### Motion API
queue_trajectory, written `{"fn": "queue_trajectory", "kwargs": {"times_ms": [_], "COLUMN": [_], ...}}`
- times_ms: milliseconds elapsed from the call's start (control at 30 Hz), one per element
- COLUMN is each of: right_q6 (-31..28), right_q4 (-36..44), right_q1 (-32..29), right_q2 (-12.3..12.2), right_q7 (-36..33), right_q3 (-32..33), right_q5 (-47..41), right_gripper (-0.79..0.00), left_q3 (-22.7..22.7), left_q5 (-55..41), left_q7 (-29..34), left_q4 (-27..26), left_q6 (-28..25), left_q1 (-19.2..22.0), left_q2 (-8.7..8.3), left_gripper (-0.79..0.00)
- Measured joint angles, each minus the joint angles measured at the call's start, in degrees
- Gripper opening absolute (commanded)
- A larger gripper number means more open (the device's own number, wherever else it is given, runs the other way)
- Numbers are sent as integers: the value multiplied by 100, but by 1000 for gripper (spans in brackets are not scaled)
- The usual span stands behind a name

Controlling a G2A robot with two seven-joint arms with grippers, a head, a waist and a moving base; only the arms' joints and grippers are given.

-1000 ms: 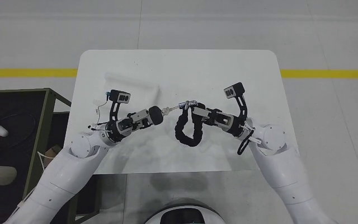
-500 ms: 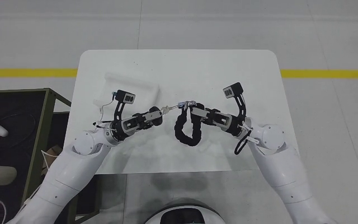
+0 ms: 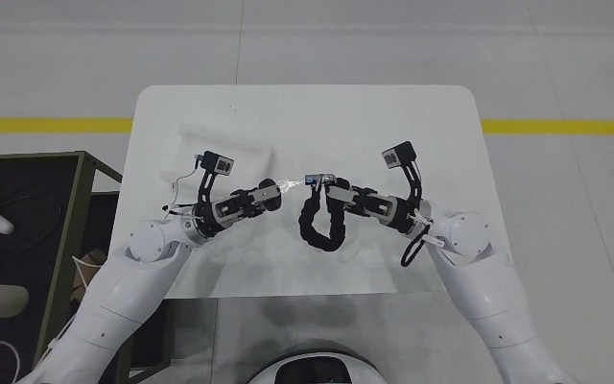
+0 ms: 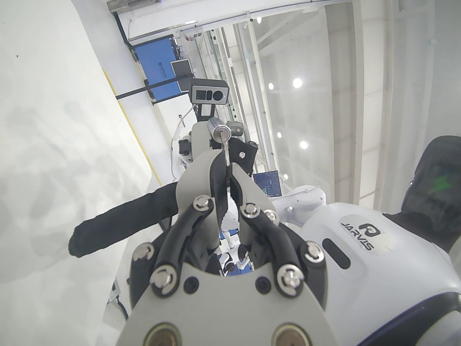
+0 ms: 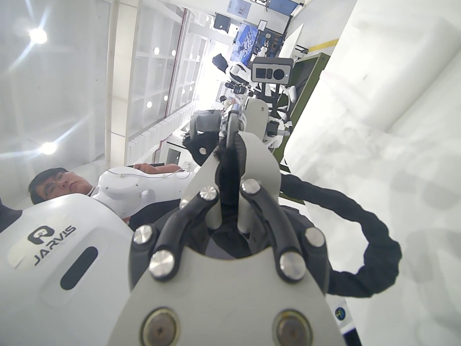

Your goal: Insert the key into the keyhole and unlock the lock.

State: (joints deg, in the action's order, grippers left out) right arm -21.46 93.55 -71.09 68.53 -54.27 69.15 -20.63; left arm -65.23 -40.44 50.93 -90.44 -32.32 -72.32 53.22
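A wide grey floor [image 3: 288, 38], crossed by a yellow line [image 3: 58, 124], surrounds the white table [image 3: 384, 125] with rounded corners. A dark open-framed cabinet [image 3: 48, 192] stands off the table's left side. The wrist views show a tall white hall with round ceiling lights [image 4: 297, 82] and a blue panel [image 4: 158, 66] on a stand behind the table's far edge. The tabletop is matte and faintly mottled, and a pale translucent sheet or tray [image 3: 225, 144], hard to make out, lies on its left half.

Both arms meet over the middle of the table. The lock [image 3: 321, 226] is a black fabric-sleeved cable curled into a loop below the right gripper [image 3: 336, 192]. Whether the loop rests on the surface cannot be told. That gripper's fingers are pressed together on the sleeved end just behind the silver cylinder [image 4: 220, 132], which faces the other arm. The left gripper [image 4: 227, 167] pinches the key [image 4: 226, 152] by its head. The blade points straight at the keyhole and its tip meets it, though how far it has entered cannot be told.
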Motion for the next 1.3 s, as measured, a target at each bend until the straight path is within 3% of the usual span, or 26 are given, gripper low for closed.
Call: {"fn": "queue_trajectory", "kwargs": {"times_ms": [700, 1167, 1300], "right_q6": [-61, -59, 141], "right_q4": [82, 6, -28], "right_q1": [86, 80, 32], "right_q2": [-26, -80, -78], "right_q7": [-204, -208, -306], "right_q3": [43, 385, 422], "right_q5": [687, 565, 2], "right_gripper": [-785, -785, -785], "left_q3": [-257, -491, -537], "left_q5": [432, 557, 559], "left_q7": [208, -43, -191], "left_q4": [15, 112, 186], "left_q6": [164, 194, 297], "left_q1": [-87, -194, -219], "left_q2": [247, 399, 431], "left_gripper": [-785, -785, -785]}}
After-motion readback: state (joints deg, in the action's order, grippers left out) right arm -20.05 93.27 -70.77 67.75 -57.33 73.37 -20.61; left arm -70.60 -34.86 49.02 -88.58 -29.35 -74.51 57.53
